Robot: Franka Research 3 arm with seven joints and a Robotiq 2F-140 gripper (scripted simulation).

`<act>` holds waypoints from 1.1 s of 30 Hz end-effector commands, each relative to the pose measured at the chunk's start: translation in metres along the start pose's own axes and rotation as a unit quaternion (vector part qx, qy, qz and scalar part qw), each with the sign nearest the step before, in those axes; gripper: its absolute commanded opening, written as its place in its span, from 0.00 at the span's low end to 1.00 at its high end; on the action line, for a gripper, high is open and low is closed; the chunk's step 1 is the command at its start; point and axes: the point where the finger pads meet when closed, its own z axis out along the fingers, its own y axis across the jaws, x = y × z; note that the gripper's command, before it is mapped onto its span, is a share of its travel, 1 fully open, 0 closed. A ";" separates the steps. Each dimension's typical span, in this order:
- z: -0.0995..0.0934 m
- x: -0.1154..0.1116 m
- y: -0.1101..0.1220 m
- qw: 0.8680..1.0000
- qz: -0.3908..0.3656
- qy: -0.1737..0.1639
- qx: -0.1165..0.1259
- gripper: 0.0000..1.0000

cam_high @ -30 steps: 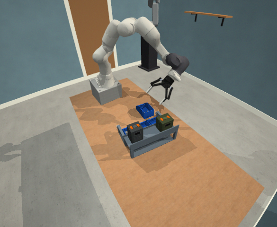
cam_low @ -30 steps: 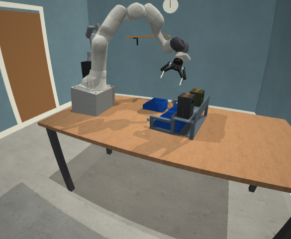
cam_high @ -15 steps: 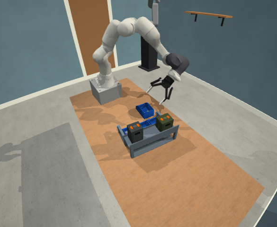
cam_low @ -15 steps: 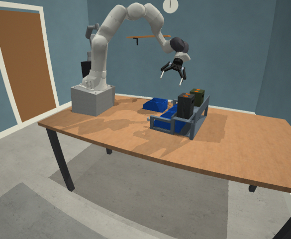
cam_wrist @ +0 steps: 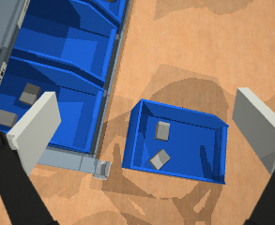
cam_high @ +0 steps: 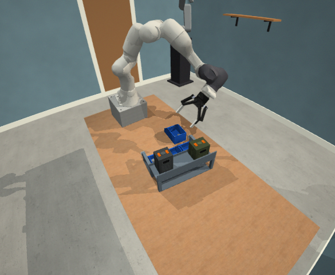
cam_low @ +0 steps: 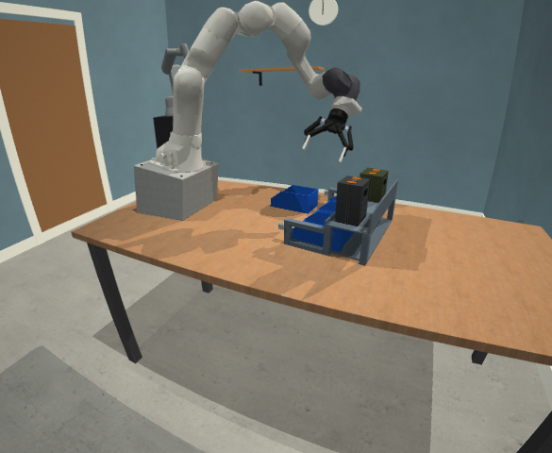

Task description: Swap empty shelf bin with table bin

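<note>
While your gripper (cam_high: pixel 184 119) (cam_low: pixel 323 154) (cam_wrist: pixel 145 105) hangs in the air with its 2 pale fingers spread wide and nothing between them, you have the blue open bin with 2 grey parts (cam_high: pixel 176 134) (cam_low: pixel 295 198) (cam_wrist: pixel 176 142) well below it, standing on the table (cam_high: pixel 235 222) (cam_low: pixel 460 293) (cam_wrist: pixel 198 28). From the wrist you see that bin between the 2 fingers, nearer the right side of the picture than the left, and turned slightly; neither finger touches it. Just beside it stands the grey shelf (cam_high: pixel 188 165) (cam_low: pixel 327 239) (cam_wrist: pixel 64 157), where your empty bin (cam_wrist: pixel 64 39) sits in the row next to an end bin that has 2 grey parts in it. Over that row, you find a charcoal case (cam_high: pixel 163 161) (cam_low: pixel 351 202) and an olive case (cam_high: pixel 198 148) (cam_low: pixel 374 185) upright on the shelf, apart from each other. Your arm (cam_high: pixel 151 31) (cam_low: pixel 188 97) rises from its grey block (cam_high: pixel 127 115) (cam_low: pixel 161 192), arches high over the table, then slopes down to the wrist, with the fingers pointing downward at a tilt. Beyond, you can see a wooden wall board (cam_high: pixel 251 18) (cam_low: pixel 280 69) on 2 dark brackets in the top view and a brown door (cam_high: pixel 111 44) (cam_low: pixel 43 122).
</note>
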 end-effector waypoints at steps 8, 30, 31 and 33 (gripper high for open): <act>0.015 0.009 -0.003 0.984 0.162 -0.076 -0.010 1.00; 0.037 0.025 -0.004 0.918 0.354 -0.173 -0.030 1.00; 0.039 0.027 -0.004 0.910 0.372 -0.182 -0.032 1.00; 0.041 0.028 -0.004 0.900 0.390 -0.192 -0.034 1.00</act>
